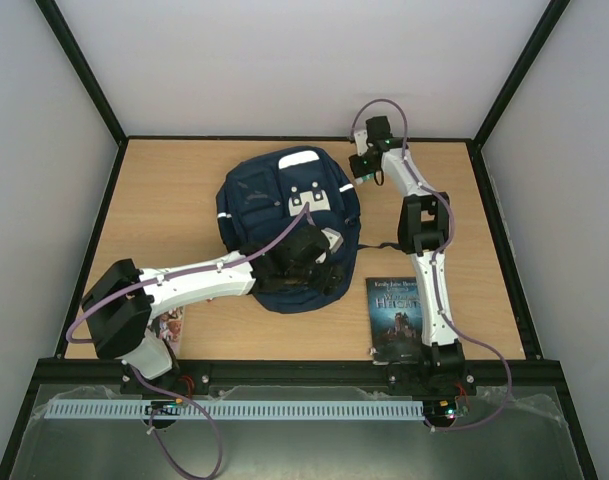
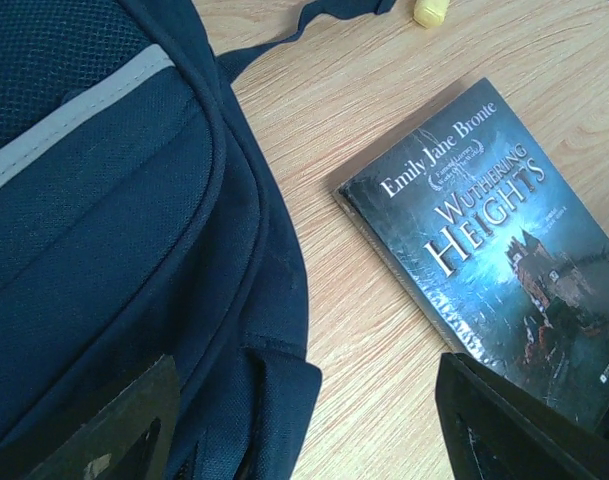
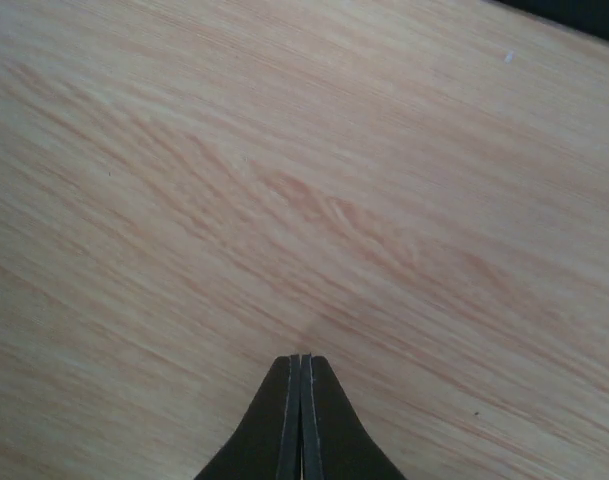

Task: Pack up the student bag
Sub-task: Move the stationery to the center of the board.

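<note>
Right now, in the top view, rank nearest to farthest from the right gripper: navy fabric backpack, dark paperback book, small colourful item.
1. Navy fabric backpack, just left.
2. Dark paperback book, front right.
3. Small colourful item, front left.

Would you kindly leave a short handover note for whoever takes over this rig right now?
Left tool: open and empty, hovering over the near edge of the student bag, close to the book.
Right tool: shut on nothing, above bare table off the bag's far right side.
Things: the bag lies flat mid-table. The Wuthering Heights paperback lies on the table to its right, apart from it. A small yellow item lies near the bag's strap, and a colourful item sits at the near left.
Done: nothing visibly packed.
Left: get the book into the bag. Whether the bag is open cannot be told.
</note>
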